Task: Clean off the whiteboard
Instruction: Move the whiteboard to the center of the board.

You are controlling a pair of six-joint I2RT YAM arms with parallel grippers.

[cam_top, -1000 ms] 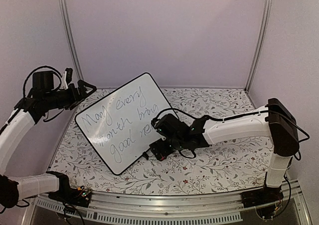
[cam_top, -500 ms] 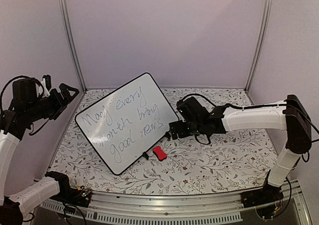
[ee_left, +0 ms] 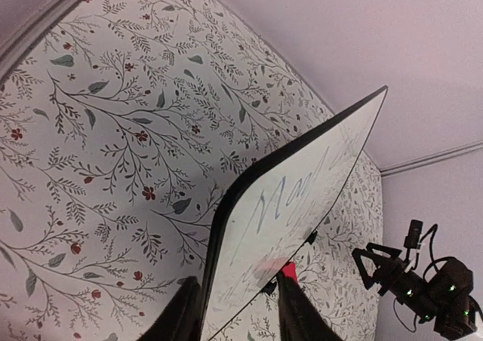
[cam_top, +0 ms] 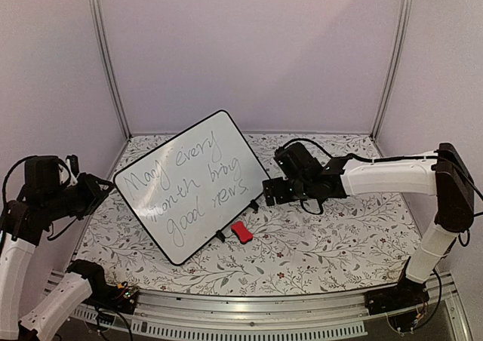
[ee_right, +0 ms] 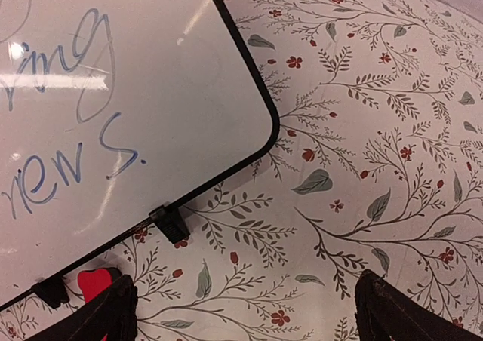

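The whiteboard (cam_top: 185,186) leans tilted on its small black feet at the table's middle left and carries grey handwriting. It also shows in both wrist views (ee_left: 302,182) (ee_right: 113,115). A small red eraser block (cam_top: 241,231) (ee_left: 289,271) (ee_right: 94,282) lies on the table by the board's lower edge. My right gripper (cam_top: 262,194) (ee_right: 245,311) hovers open and empty just right of the board's lower right corner, above the cloth. My left gripper (cam_top: 102,184) (ee_left: 238,311) hangs left of the board's left corner, jaws narrowed but apart, holding nothing.
A floral cloth (cam_top: 332,235) covers the table. Lilac walls close it in at the back and both sides, with metal posts (cam_top: 106,62) in the back corners. A metal rail (cam_top: 249,311) runs along the front edge. The right arm (ee_left: 423,288) shows beyond the board.
My right gripper pulled up and to the right off the red eraser, which stays on the table. My left arm dropped lower and further left, and its jaws narrowed.
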